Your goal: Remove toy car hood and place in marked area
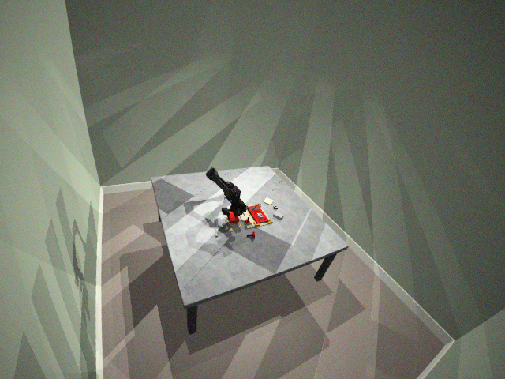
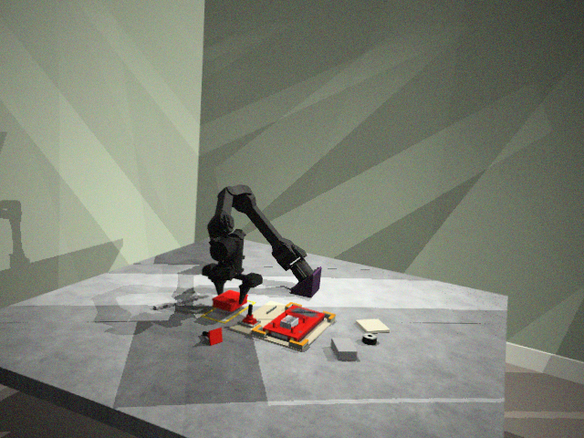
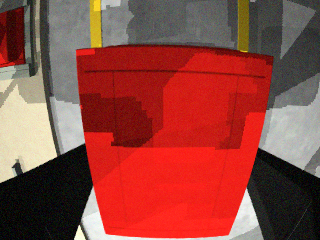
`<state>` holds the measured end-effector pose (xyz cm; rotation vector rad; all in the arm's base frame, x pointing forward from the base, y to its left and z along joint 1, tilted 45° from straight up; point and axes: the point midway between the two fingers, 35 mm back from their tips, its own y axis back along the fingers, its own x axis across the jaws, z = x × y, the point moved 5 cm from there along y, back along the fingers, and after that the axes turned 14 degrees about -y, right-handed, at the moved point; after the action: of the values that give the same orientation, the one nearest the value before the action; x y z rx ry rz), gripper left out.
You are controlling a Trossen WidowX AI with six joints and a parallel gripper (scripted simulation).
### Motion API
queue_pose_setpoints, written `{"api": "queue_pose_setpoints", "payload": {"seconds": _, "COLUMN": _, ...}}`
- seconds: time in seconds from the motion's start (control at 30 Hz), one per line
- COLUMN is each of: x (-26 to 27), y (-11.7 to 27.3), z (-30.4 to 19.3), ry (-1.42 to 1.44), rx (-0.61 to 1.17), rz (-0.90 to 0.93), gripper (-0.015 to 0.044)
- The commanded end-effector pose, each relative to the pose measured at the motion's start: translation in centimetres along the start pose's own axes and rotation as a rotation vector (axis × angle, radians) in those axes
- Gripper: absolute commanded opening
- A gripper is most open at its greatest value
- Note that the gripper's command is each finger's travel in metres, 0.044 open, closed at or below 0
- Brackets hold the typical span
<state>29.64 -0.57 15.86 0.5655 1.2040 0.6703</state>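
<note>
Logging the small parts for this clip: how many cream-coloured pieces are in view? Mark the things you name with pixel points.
2: a large board (image 2: 307, 347) under the toy car (image 1: 256, 212) (image 2: 307, 325), and a small flat one (image 1: 267, 200) (image 2: 372, 325) beyond the grey block (image 1: 278, 216) (image 2: 343, 349). Others may be hidden.

In the top view, the gripper (image 1: 234, 217) (image 2: 231, 299) (image 3: 171, 152) and the red hood (image 1: 233, 217) (image 2: 229, 300) (image 3: 175, 140) are too small to show where the fingers meet its sides. The exterior view hides part of the hood behind the nearer finger. In the wrist view, the hood covers part of the yellow outline (image 1: 235, 227) (image 2: 216, 320) (image 3: 243, 25), and the lower corners cut off both fingers.
</note>
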Motion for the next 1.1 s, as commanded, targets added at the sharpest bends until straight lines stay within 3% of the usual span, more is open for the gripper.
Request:
{"api": "queue_pose_setpoints", "payload": {"seconds": 0.0, "x": 0.0, "y": -0.2, "z": 0.0, "ry": 0.004, "rx": -0.001, "rz": -0.003, "gripper": 0.0000}}
{"api": "queue_pose_setpoints", "payload": {"seconds": 0.93, "x": 0.0, "y": -1.6, "z": 0.0, "ry": 0.004, "rx": -0.001, "rz": -0.004, "gripper": 0.0000}}
{"api": "queue_pose_setpoints", "payload": {"seconds": 1.07, "x": 0.0, "y": -1.4, "z": 0.0, "ry": 0.000, "rx": -0.001, "rz": -0.001, "gripper": 0.0105}}
